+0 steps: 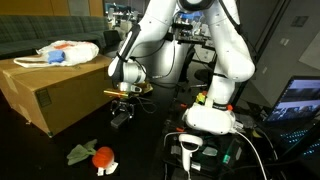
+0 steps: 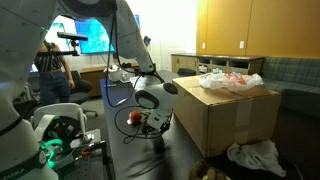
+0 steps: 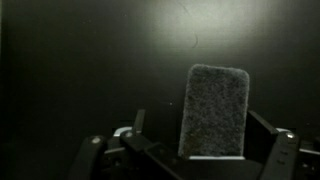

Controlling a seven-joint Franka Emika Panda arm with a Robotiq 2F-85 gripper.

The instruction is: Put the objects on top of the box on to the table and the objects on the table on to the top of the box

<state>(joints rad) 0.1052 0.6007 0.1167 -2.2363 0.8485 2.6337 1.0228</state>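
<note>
The gripper (image 3: 200, 122) points down at a tilt, close above the dark table (image 1: 150, 150), just beside the front corner of the cardboard box (image 1: 45, 90).

In the wrist view the jaws stand apart, wider than the grey rough-textured rectangular piece (image 3: 218, 105) that sits between them. The piece is closer to the finger on the right of that picture, with a clear gap on the other side. Whether that finger touches the piece cannot be determined. The first exterior view shows the piece as a dark block beneath the gripper (image 1: 122, 115).

A pile of white, blue and red items (image 1: 65, 53) lies on top of the box (image 2: 225, 120) and shows in both exterior views (image 2: 230, 80).

A green and red toy (image 1: 97, 155) lies on the table, near the gripper and not touching it.
</note>
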